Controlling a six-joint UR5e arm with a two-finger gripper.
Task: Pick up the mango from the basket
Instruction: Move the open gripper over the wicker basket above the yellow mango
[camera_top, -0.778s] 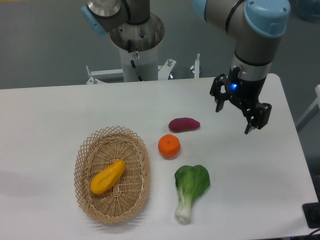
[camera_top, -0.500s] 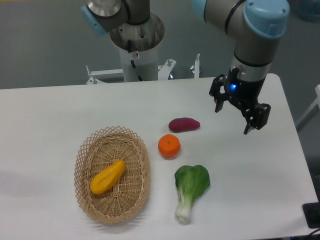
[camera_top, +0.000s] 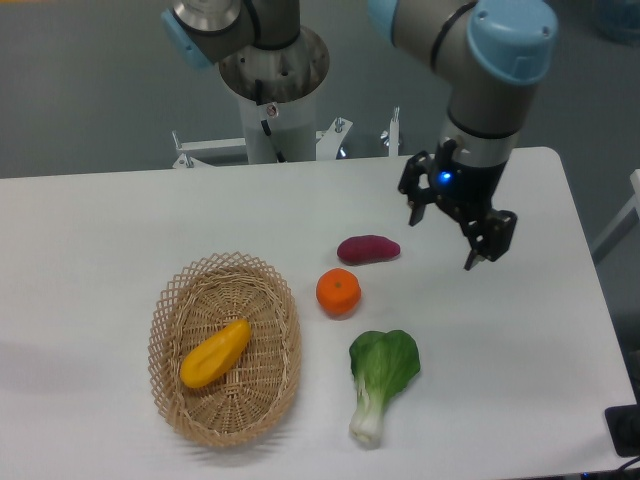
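The yellow-orange mango (camera_top: 214, 353) lies slantwise inside the oval tan wicker basket (camera_top: 165, 318) at the front left of the white table. My gripper (camera_top: 443, 241) hangs above the table at the right, far from the basket, just right of the purple-red sweet potato (camera_top: 368, 248). Its two black fingers are spread apart and hold nothing.
A round orange (camera_top: 338, 292) sits right of the basket. A green bok choy (camera_top: 382, 373) lies in front of it. The arm's base column (camera_top: 272, 90) stands behind the table's far edge. The table's right edge runs close to the gripper.
The gripper and arm have moved left, toward the sweet potato. The fruit, vegetables and basket have not moved.
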